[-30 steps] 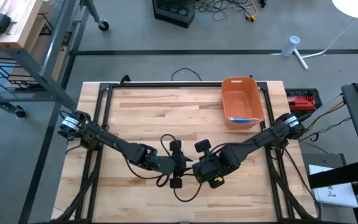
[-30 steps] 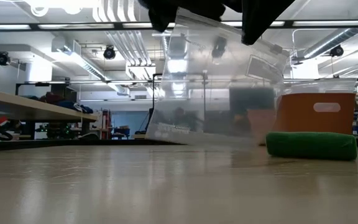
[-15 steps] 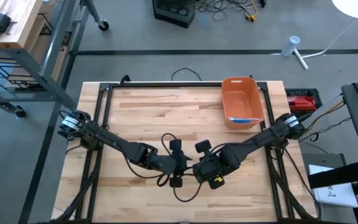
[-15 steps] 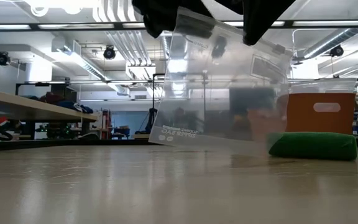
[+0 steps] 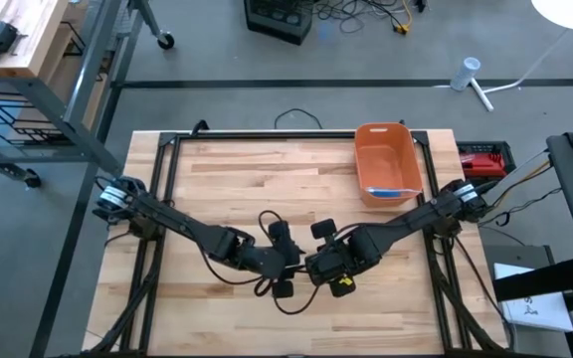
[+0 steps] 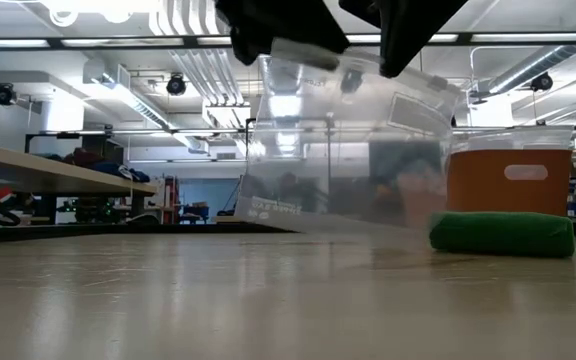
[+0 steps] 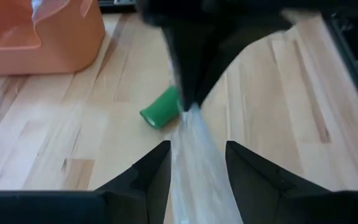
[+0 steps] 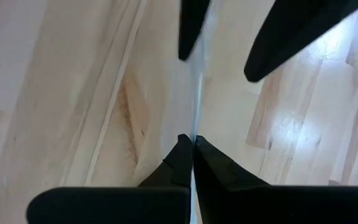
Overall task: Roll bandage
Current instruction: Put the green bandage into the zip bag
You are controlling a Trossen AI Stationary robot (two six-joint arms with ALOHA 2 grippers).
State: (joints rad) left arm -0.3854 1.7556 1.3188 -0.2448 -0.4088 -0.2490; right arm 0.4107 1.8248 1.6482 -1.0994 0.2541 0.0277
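A lab or workshop: exposed ceiling ducts [image 6: 193,60], workbenches [image 6: 48,170], concrete floor [image 5: 217,50].

We see our left pincer [image 7: 196,168] w/ fingers apart, a clear plastic bag [image 7: 194,149] running between them. Right pincer [image 7: 187,102] pinches the bag's far end. Green bandage roll [image 7: 160,109] lies on wooden counter [image 7: 73,143] just beside it; orange bin [image 7: 36,34] further off.

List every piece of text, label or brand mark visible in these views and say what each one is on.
Clear plastic zip bag, low view: a line of white print along its lower left edge, too blurred and mirrored to read.
Same bag: a pale label patch near the upper right corner, lettering not legible.
Orange plastic bin: no text visible.
Green bandage roll: no text visible.
Nothing else readable in any view.
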